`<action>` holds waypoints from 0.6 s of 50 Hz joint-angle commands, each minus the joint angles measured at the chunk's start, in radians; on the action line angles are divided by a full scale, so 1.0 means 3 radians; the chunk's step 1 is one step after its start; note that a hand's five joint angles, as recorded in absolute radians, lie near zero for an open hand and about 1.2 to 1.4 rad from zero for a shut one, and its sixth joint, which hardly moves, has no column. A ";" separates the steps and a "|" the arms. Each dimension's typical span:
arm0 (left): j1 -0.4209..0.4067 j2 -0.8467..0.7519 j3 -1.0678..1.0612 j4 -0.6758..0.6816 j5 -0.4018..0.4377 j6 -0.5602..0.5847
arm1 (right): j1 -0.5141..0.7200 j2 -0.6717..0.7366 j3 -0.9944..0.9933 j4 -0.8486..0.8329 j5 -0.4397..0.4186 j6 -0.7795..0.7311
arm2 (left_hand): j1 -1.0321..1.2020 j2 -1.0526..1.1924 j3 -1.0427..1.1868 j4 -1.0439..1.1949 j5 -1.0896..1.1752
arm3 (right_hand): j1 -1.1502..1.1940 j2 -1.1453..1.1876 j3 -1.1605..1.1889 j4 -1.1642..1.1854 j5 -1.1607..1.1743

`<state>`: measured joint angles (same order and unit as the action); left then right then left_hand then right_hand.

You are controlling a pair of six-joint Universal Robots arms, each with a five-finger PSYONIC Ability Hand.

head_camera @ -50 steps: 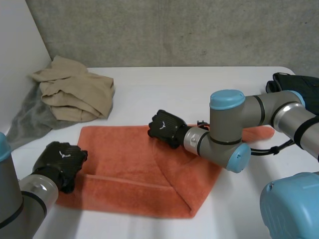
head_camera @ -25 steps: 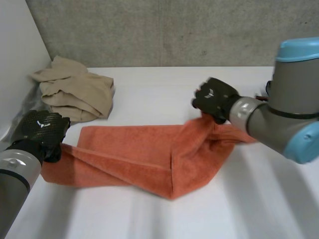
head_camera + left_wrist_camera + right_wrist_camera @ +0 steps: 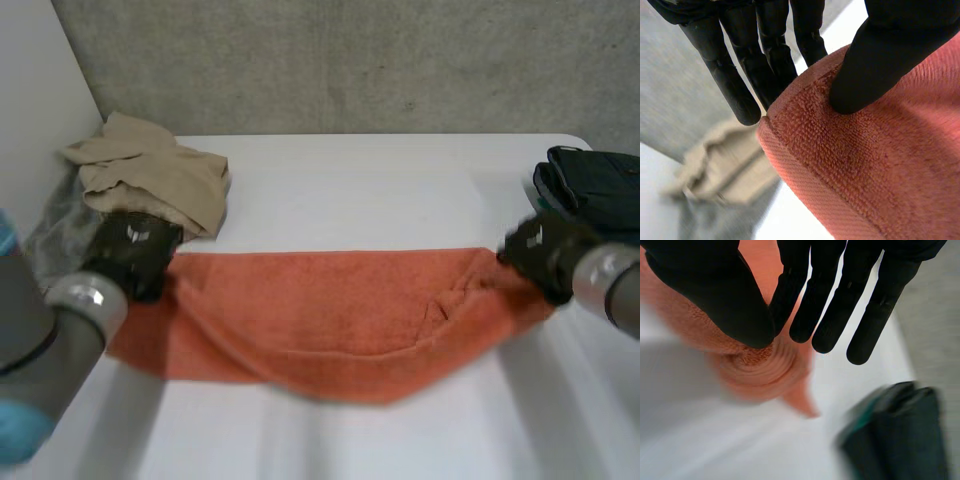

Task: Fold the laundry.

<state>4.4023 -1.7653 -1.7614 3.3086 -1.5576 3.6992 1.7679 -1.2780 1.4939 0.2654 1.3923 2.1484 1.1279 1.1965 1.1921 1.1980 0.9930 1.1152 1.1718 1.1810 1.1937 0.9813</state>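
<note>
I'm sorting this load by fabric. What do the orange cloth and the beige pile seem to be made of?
The orange cloth looks like terry towelling, probably cotton: a looped, fuzzy surface with a flat woven band along its hem. The beige pile looks like thin, smooth, matte fabric, lying in soft creases with no nap visible; its fibre cannot be told.

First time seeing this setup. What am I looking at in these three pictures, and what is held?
A two-armed robot with black mechanical hands works at a white table. One picture looks down from between the arms; the other two come from cameras on each wrist, looking along the palm. The left hand and right hand each pinch one end of an orange towel, stretched between them. A beige clothes pile lies near the left hand, a dark folded garment near the right.
</note>
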 commanded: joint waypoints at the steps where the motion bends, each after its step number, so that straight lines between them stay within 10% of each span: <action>1: 0.0036 -0.0441 0.1488 0.0685 -0.0018 0.0156 | 0.0130 0.0409 -0.1353 -0.0704 0.0186 0.0753 | 0.0895 0.0666 0.0680 0.0661 0.0763 | 0.0937 0.0748 0.0717 0.0675 0.0801; 11: 0.0190 -0.0395 0.2338 0.1688 -0.0218 -0.0411 | 0.0130 0.0231 -0.1524 -0.3103 0.0365 0.1690 | 0.0895 0.0666 0.0680 0.0661 0.0763 | 0.0937 0.0748 0.0717 0.0675 0.0801; 30: 0.0231 -0.0308 0.0509 0.1509 -0.0172 -0.0442 | 0.0074 0.0210 -0.0327 -0.2318 -0.0218 0.1726 | 0.0895 0.0666 0.0680 0.0661 0.0763 | 0.0937 0.0748 0.0717 0.0675 0.0801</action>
<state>4.4761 -1.8743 -1.3473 3.7624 -1.6223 3.5591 1.8056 -1.2299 1.2539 -0.6436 1.4195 2.6664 1.1280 1.1975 1.1930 1.2014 0.9930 1.1296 1.1720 1.1876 1.1970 1.0011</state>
